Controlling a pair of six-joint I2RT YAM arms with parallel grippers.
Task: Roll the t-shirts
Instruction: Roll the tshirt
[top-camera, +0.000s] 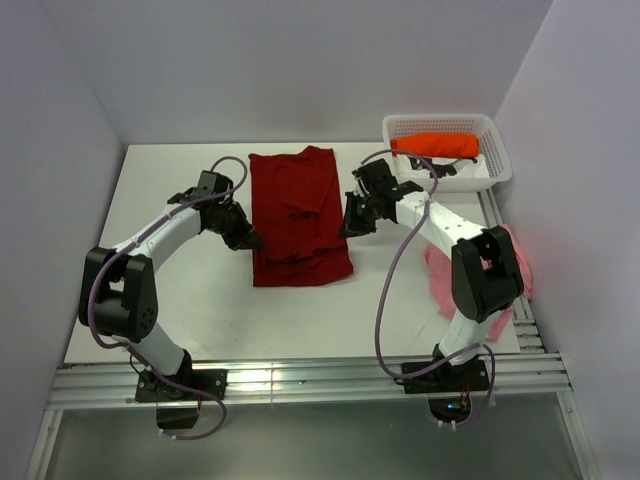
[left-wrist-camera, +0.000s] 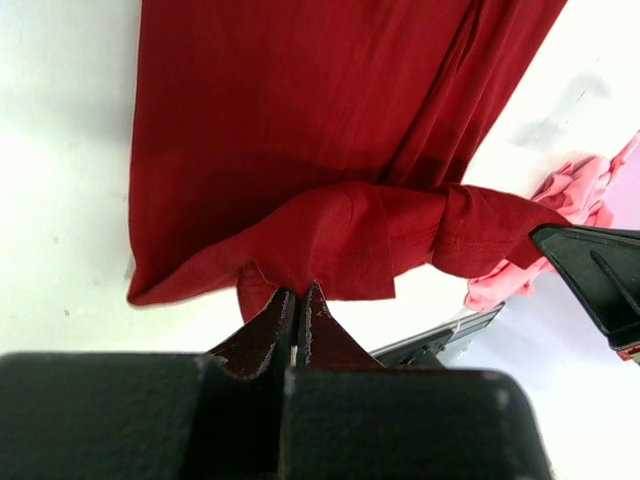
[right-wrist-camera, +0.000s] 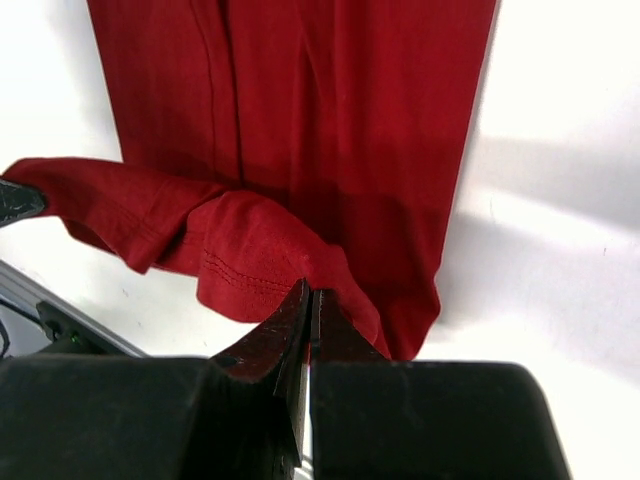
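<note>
So the left fingers and right fingers are both clamping the dark red t-shirt, one on each side edge of it.

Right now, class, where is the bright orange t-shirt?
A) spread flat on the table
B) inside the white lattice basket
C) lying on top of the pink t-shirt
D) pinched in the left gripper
B: the orange t-shirt lies bundled inside the white basket at the far right, away from both arms.
</note>
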